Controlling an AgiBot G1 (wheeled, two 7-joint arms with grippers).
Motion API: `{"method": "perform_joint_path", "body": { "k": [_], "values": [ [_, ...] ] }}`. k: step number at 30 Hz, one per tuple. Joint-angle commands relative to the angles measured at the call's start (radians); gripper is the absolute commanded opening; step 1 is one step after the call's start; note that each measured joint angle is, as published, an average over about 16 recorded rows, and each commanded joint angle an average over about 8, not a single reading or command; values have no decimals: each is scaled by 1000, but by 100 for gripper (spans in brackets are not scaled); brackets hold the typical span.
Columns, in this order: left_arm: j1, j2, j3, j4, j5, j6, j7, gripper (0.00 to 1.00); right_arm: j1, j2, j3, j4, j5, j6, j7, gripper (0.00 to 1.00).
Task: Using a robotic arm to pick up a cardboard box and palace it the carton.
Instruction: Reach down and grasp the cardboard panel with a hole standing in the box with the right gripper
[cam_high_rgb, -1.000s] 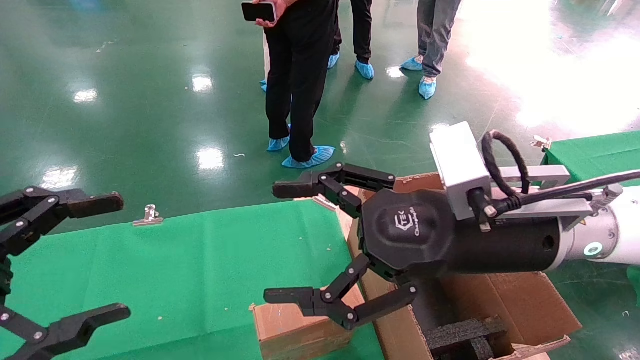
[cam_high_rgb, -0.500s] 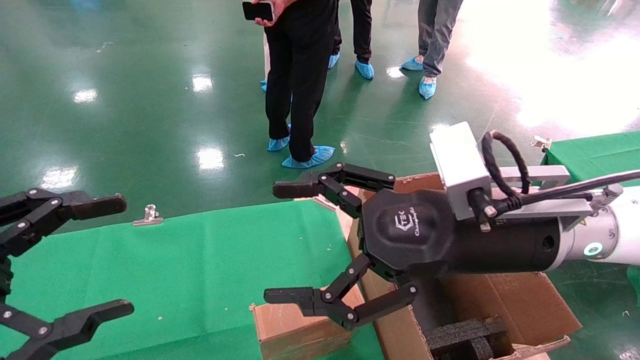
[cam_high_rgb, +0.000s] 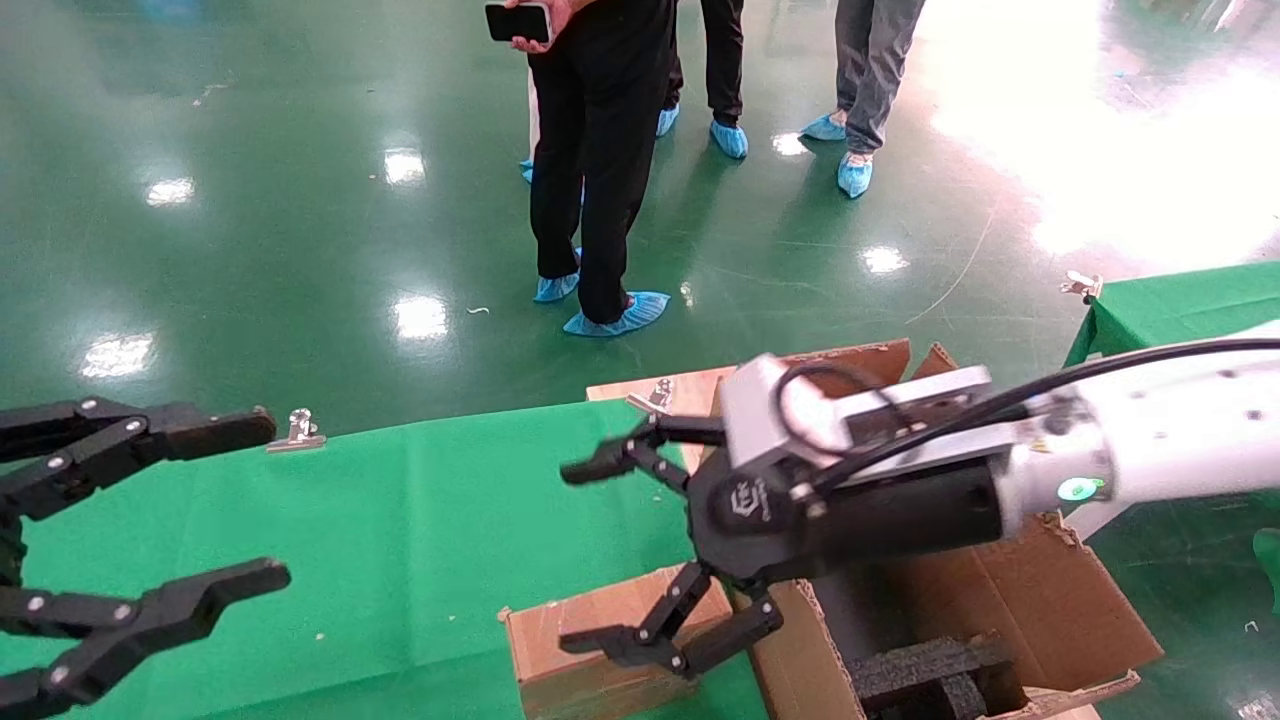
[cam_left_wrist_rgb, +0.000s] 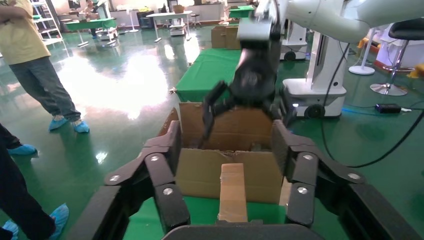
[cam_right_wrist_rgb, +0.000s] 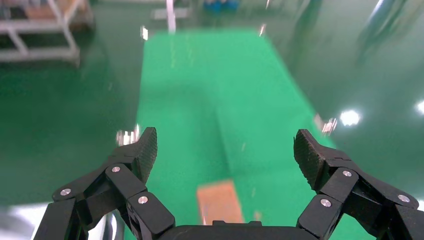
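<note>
Brown cardboard box (cam_high_rgb: 590, 650) is lying flat on the green cloth of the table (cam_high_rgb: 400, 520), right against the near wall of the big carton (cam_high_rgb: 1000, 600) (black foam blocks (cam_high_rgb: 930, 675) are showing inside it). The right gripper (cam_high_rgb: 590, 555) on the white robotic arm (cam_high_rgb: 1170, 440) is hanging over the box with fingers spread wide, gripping nothing; one finger (cam_high_rgb: 640, 645) is sitting low over the box top, and contact cannot be told from here. In the right wrist view the box (cam_right_wrist_rgb: 220, 202) is lying between the open fingers, below them. The left gripper (cam_high_rgb: 255, 500) is parked over the left part of the table, jaws apart and empty.

Step in hand, by my reading: the approach, pick not yet made. The next move is calling for a descent straddling the box's edges, a firm pinch, then a lift high enough to clear the carton's ragged flap before the drop inside.
</note>
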Motion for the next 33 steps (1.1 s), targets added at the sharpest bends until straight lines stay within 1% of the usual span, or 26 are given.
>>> {"method": "perform_joint_path", "body": {
  "k": [1,10,19,24,28,29,33],
  "values": [
    [0,0,0,0,0,0,0,0,31,-11,-28,-14,-52,-14,6,100],
    [0,0,0,0,0,0,0,0,143,-85,-175,-41,-221,-29,6,100],
    [0,0,0,0,0,0,0,0,277,-177,-339,-103,-376,-29,-33,100],
    [0,0,0,0,0,0,0,0,343,-225,-420,-156,-437,-29,-58,100],
    [0,0,1,0,0,0,0,0,383,-255,-480,-189,-463,-32,-77,100],
    [0,0,1,0,0,0,0,4,391,-261,-496,-196,-466,-32,-83,100],
    [0,0,1,0,0,0,0,54,418,-284,-555,-217,-472,-32,-108,100]
  ]
}}
